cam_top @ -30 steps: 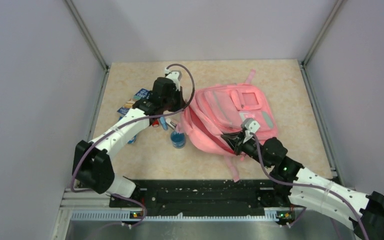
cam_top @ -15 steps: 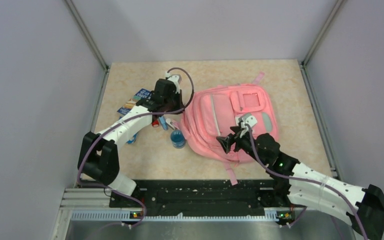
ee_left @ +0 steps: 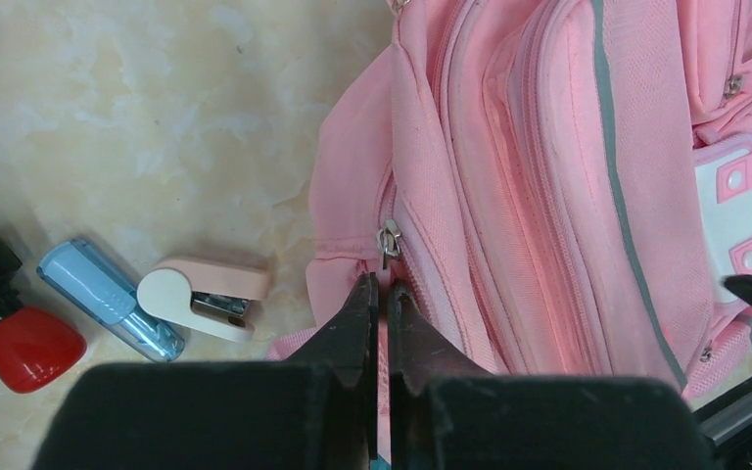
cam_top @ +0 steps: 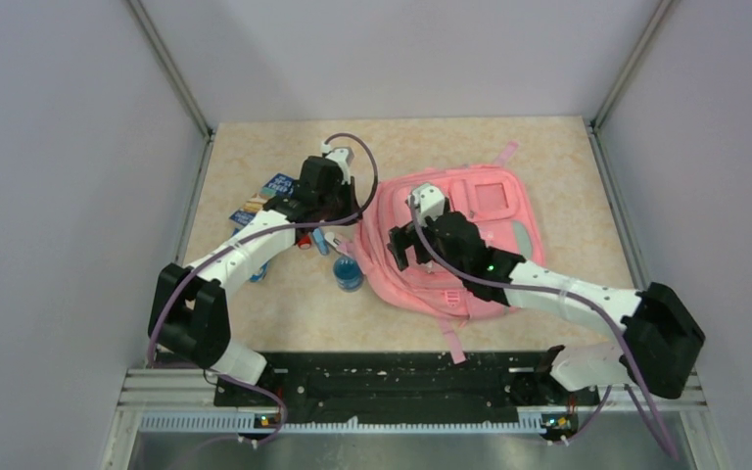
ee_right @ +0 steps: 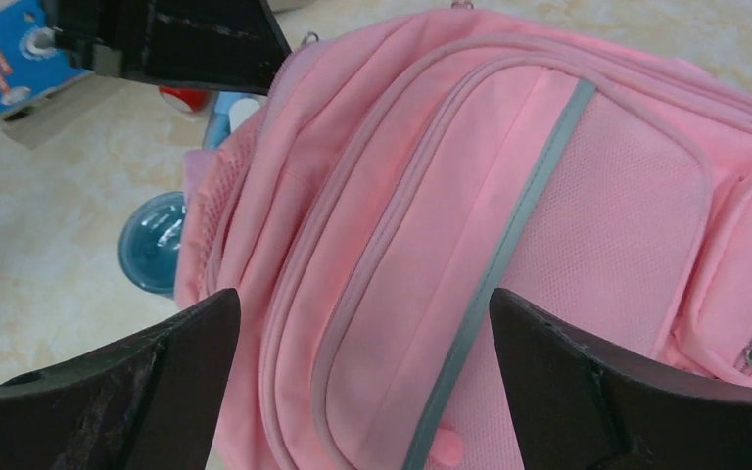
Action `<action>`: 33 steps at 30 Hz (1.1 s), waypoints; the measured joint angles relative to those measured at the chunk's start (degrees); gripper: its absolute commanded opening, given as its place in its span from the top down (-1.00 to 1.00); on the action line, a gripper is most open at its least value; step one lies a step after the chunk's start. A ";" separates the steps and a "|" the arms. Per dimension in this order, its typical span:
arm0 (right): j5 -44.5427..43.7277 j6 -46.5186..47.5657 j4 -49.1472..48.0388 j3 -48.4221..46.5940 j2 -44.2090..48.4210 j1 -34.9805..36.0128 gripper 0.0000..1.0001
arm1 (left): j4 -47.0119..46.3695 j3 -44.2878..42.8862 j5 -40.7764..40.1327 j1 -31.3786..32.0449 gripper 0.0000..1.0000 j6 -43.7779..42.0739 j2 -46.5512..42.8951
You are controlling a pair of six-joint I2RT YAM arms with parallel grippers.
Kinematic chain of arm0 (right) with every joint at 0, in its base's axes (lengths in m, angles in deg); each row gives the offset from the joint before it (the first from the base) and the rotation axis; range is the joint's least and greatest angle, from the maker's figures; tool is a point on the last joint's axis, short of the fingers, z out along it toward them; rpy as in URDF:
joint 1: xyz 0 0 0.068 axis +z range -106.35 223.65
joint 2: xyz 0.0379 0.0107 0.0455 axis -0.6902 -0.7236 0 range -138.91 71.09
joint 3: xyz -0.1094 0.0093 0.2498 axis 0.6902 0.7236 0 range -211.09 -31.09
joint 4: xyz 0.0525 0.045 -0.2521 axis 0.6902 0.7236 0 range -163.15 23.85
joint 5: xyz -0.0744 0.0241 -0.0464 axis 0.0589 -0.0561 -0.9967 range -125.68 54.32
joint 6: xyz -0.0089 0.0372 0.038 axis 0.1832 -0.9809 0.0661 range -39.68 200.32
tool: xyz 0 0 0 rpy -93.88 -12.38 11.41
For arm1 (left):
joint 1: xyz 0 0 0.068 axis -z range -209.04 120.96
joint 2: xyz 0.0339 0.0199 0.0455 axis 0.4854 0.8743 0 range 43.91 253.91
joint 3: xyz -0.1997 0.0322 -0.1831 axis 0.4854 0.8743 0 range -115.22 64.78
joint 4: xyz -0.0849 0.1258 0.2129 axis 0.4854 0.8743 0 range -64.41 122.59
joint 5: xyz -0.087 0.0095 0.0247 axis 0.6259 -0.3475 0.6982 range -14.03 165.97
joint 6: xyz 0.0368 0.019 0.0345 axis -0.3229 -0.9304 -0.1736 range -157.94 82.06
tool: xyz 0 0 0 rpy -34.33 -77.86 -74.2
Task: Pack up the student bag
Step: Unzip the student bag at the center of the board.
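The student bag [cam_top: 491, 196] lies flat on the table, pink with grey-green trim, and fills the right half of the left wrist view [ee_left: 568, 196] and most of the right wrist view [ee_right: 431, 215]. My left gripper [cam_top: 345, 219] sits at the bag's left edge. Its jaws [ee_left: 382, 284] are shut on a pink pull strip just below the metal zip slider [ee_left: 389, 238]. My right gripper [cam_top: 403, 245] hovers over the bag's front pocket, wide open [ee_right: 362, 299], with nothing between its fingers.
Left of the bag lie a pink-and-white stapler [ee_left: 201, 299], a clear blue piece [ee_left: 108, 297] and a red item with a black cap [ee_left: 20, 343]. A round blue container [cam_top: 349, 272] stands by the bag's near left corner. Blue printed packets [cam_top: 264, 196] lie further left.
My right gripper has let go of the bag's near edge, opened wide and swung up and left over the front pocket. The bag has dropped flatter. The left gripper has barely moved.
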 measured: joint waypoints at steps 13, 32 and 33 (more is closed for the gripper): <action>-10.25 -1.75 -0.09 -8.50 -16.06 2.91 -0.91 | -0.11 0.61 0.57 0.00 1.00 0.76 -1.46; -22.08 -7.10 -1.79 -10.23 -22.58 4.02 0.38 | -1.73 1.86 0.20 0.02 1.00 0.72 -4.15; -22.18 -7.13 -1.92 -10.21 -22.58 4.02 0.57 | -2.01 1.86 0.17 0.02 1.00 0.72 -4.15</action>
